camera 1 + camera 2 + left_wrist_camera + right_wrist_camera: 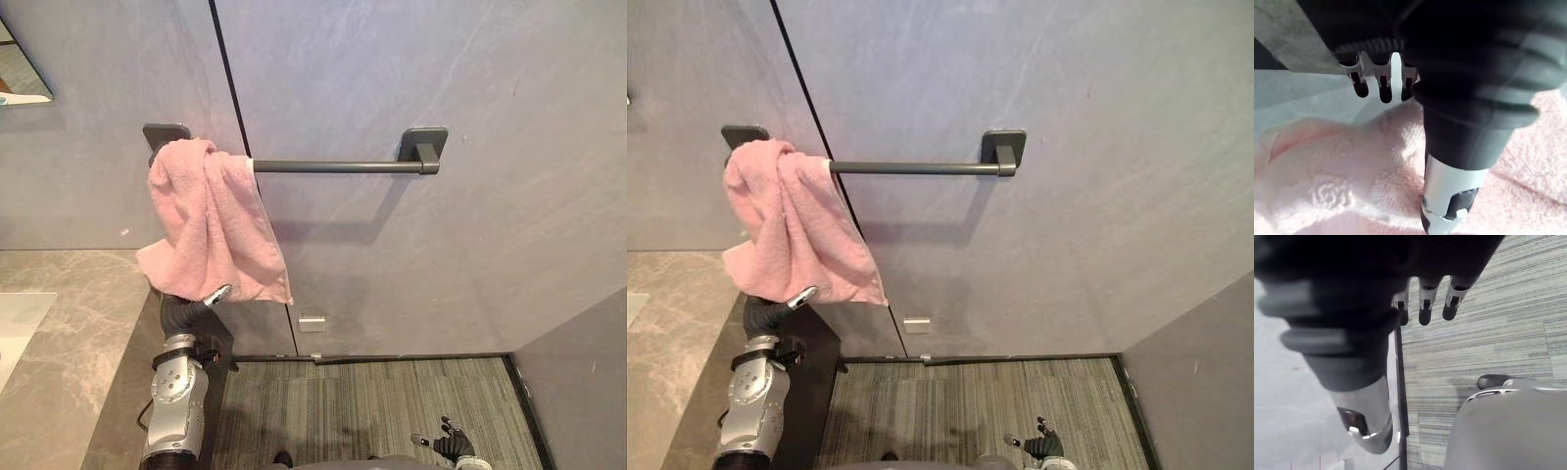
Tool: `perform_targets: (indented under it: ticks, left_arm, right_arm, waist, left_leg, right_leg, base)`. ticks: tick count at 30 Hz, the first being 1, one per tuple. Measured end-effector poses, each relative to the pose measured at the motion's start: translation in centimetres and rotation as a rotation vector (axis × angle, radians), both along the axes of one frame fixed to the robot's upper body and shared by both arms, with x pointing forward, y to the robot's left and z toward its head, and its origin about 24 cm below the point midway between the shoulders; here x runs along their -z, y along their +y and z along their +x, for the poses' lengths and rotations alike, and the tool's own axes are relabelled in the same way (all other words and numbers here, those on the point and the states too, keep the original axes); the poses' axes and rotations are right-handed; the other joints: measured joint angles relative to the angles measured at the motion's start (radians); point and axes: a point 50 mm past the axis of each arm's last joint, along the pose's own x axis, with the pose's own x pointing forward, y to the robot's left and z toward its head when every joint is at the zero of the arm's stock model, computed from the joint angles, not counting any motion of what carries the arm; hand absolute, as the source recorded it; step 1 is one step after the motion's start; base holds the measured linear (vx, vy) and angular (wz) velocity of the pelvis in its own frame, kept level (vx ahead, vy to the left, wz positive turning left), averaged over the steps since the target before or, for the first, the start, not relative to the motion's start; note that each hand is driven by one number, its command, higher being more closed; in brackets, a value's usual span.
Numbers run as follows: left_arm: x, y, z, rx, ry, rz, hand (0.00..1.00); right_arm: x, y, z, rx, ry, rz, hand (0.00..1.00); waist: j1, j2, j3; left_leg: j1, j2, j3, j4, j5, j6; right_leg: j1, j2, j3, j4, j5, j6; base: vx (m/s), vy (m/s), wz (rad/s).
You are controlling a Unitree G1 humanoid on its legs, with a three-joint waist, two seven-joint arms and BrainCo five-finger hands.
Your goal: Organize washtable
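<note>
— Left hand (216,294), item one: how do we enter it?

— We enter it as raised below the left end of the towel bar (338,166), at the lower hem of the pink towel (211,230). Its wrist view gives us straight fingers (1385,88) clear of the cloth and a straight thumb stretched out over the terry. It grips nothing.

— Item two, the towel?

— Bunched over the bar's left end, up against the left bracket. It hangs from the bar in uneven folds down the grey wall (460,69).

— Item three, right hand (453,447)?

— We list it far below the bar's right end, over the striped floor (362,406). Its fingers (1424,313) are loosely extended and it holds nothing.

— Item four?

— Washtable counter (78,343), grey marble, below the bar and to its left. We note a white basin (18,323) set in it, farther left of the bar again.
</note>
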Motion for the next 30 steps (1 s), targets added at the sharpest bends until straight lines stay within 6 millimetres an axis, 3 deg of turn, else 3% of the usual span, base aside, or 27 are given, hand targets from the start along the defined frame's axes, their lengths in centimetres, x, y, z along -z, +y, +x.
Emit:
perform_targets:
  ticks: [17, 30]
  left_arm:
    - [1.4, 0.7, -1.4, -0.036, 0.058, -0.039, 0.00]
    - [4.4, -1.0, -3.2, 0.022, 0.190, -0.101, 0.00]
  right_arm:
    - [0.0, 0.0, 0.3, -0.009, 0.010, -0.001, 0.00]
    - [-0.1, 0.1, 0.8, -0.014, -0.001, -0.001, 0.00]
  waist:
    - [0.002, -0.003, -0.001]
    - [0.001, -0.005, -0.001]
  left_leg:
    - [0.017, -0.002, 0.013, -0.021, 0.000, 0.000]
    - [0.016, -0.003, -0.007, -0.022, 0.000, 0.000]
  right_leg:
    - [0.016, 0.002, 0.014, -0.020, 0.006, -0.002]
    - [0.031, 0.001, -0.006, -0.034, 0.006, -0.002]
  base:
    - [0.00, -0.007, -0.02]
    - [-0.01, -0.010, 0.04]
